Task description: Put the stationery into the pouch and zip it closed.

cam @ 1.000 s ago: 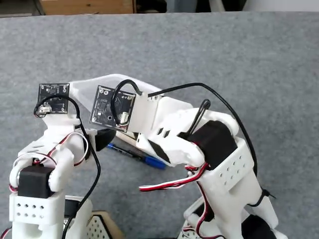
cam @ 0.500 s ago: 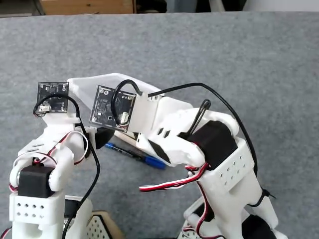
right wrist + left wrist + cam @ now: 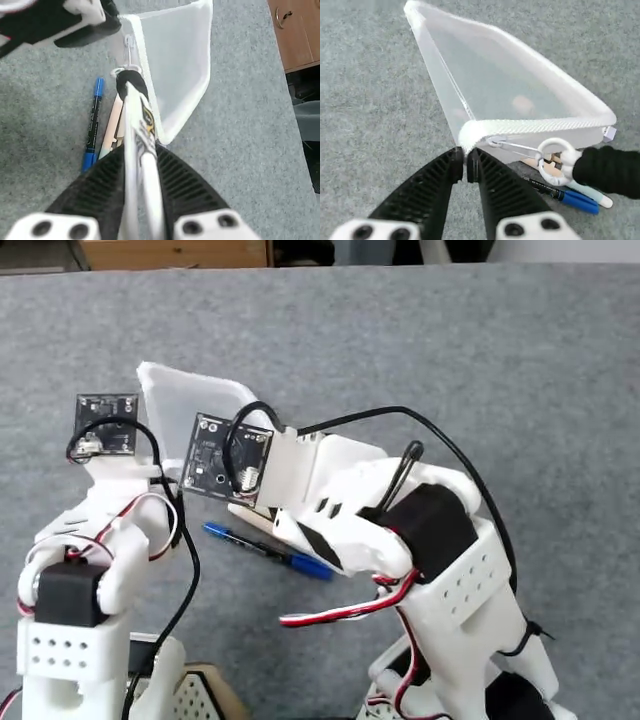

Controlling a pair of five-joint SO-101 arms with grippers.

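Left hand (image 3: pixel 465 157): black fingers pinched fully together on the corner of the pouch (image 3: pixel 505 85), right at the end of its white zip band. Right hand (image 3: pixel 140 149): closed around a long white rod (image 3: pixel 142 130) lying lengthwise between the jaws, black end (image 3: pixel 607 170) pointing forward at the pouch. From the left wrist view: metal zip pull (image 3: pixel 520 147) just beside the gripped corner, with a white ring (image 3: pixel 551 174) hanging from it and touching the rod's black end. From the right wrist view: the same rod run out alongside the zip band, ring at its tip. From the high view: both arms crowded over the middle of the grey table (image 3: pixel 500 360), covering the hands and the zip; far corner of the pouch (image 3: pixel 190 400) poking out past the left arm's camera board. Pouch: translucent, white-edged, tilted up from the table at the held corner; open or zipped, cannot tell. Contents: one pale pinkish patch behind the pouch wall, inside or beneath cannot be told. Outside the pouch, lying on the table just beside the zip edge: blue pen (image 3: pixel 268 548), beige pencil (image 3: pixel 114 120), pale pen (image 3: pixel 590 195), close together and roughly parallel.
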